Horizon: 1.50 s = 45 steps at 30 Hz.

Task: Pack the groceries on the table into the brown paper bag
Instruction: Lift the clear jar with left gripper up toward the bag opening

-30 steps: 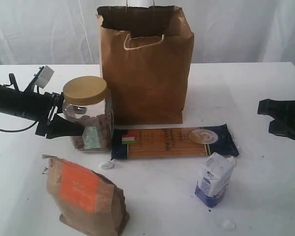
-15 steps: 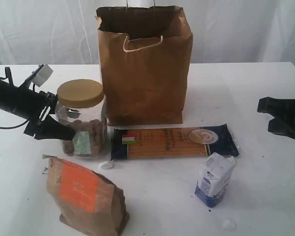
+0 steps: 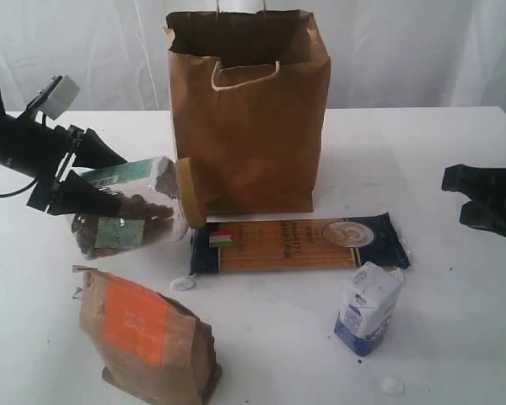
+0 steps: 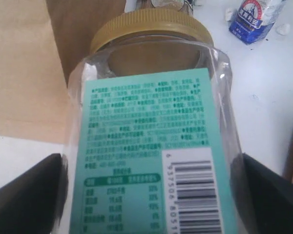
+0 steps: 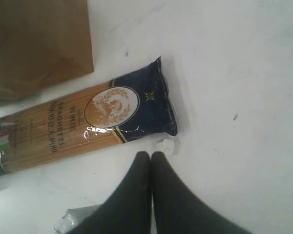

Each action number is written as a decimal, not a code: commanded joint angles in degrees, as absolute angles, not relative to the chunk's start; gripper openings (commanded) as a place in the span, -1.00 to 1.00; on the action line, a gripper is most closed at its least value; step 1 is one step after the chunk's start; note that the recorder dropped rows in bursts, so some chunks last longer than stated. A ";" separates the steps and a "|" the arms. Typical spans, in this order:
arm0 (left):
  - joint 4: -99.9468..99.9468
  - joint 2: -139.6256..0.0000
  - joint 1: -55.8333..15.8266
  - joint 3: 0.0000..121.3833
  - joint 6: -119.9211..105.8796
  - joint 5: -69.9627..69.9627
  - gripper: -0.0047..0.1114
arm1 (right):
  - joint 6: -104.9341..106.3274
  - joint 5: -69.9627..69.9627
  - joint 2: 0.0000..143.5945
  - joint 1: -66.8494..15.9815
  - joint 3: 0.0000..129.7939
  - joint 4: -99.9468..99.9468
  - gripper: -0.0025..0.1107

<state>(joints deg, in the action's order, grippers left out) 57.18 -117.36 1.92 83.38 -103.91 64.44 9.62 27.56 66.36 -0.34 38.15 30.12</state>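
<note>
My left gripper (image 3: pixel 101 179) is shut on the clear gold-lidded jar (image 3: pixel 131 215). The jar lies tipped on its side off the table (image 3: pixel 455 152), with its lid (image 3: pixel 190 192) facing the brown paper bag (image 3: pixel 249 126). In the left wrist view the black fingers (image 4: pixel 34 195) press both sides of the jar (image 4: pixel 151 146), around its green label. The bag stands upright and open at the back. The dark spaghetti packet (image 3: pixel 299 243) lies flat in front of it. The brown pouch (image 3: pixel 143 333) and the small carton (image 3: pixel 367 308) stand nearer the front. My right gripper (image 3: pixel 481 198) is shut and empty at the right, with its tips (image 5: pixel 151 156) near the packet's end (image 5: pixel 136 112).
Small white crumbs lie on the table, one (image 3: pixel 183 284) beside the packet's left end and another (image 3: pixel 392 386) in front of the carton. A further crumb (image 5: pixel 165 146) sits just past my right gripper's tips. White curtains hang behind the table.
The jar stood upright on the table in my left gripper. Now it is lifted and tipped on its side, lid toward the bag. The right arm has not moved.
</note>
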 commanded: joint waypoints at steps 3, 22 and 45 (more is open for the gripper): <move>58.81 -115.32 2.15 83.35 -103.43 69.96 -0.92 | 9.66 26.81 66.28 0.00 37.92 30.39 -0.96; 58.58 -103.39 7.29 83.46 -100.32 69.96 -0.92 | 9.66 26.81 66.28 0.00 37.92 30.39 -0.96; 99.95 -108.41 -7.32 101.94 -118.54 59.50 -0.92 | 9.88 26.92 66.56 0.00 37.92 30.39 -0.96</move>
